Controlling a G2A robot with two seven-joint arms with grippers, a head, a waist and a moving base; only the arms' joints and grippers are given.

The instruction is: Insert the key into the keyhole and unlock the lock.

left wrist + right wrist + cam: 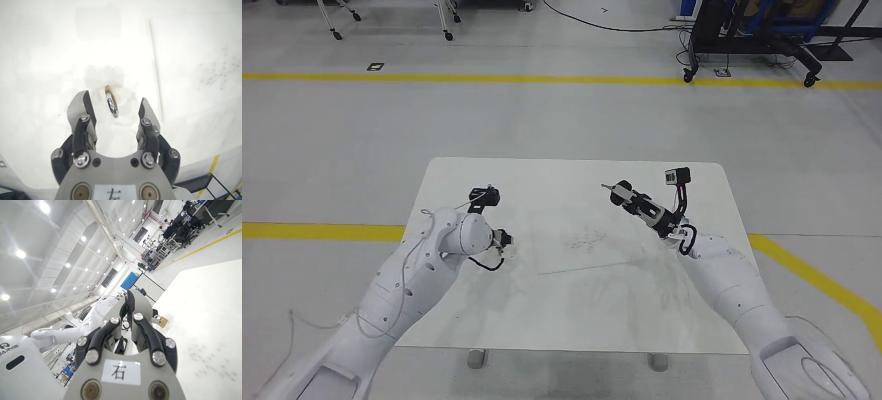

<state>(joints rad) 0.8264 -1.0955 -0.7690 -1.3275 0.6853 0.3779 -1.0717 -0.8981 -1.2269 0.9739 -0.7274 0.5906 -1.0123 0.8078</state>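
Lock [111, 103], brass body with chrome shackle, lies on the white worktop [572, 310], seen edge-on in the left wrist view; it sits directly below the left tool [114, 96], in the gap between the two fingers [88, 106], touching neither; left tool is wide open, holds nothing, and points down at the worktop; lock rests on bare worktop just beside the edge of a thin white sheet [587, 255], not on it; sheet carries faint dark scuff marks near its middle.

In the top view the left tool [500, 240] is at the robot's left side of the sheet and the right tool [610, 187] at the other side, well apart from it; right tool [130, 306] is closed, ribbed pads pressed together; cannot tell if anything is pinched between them; it is held clear of the worktop and aimed across it toward the left arm; the right wrist view shows the lock [161, 321] farther off, standing on its narrow edge with the shackle closed, well apart from the right tool.
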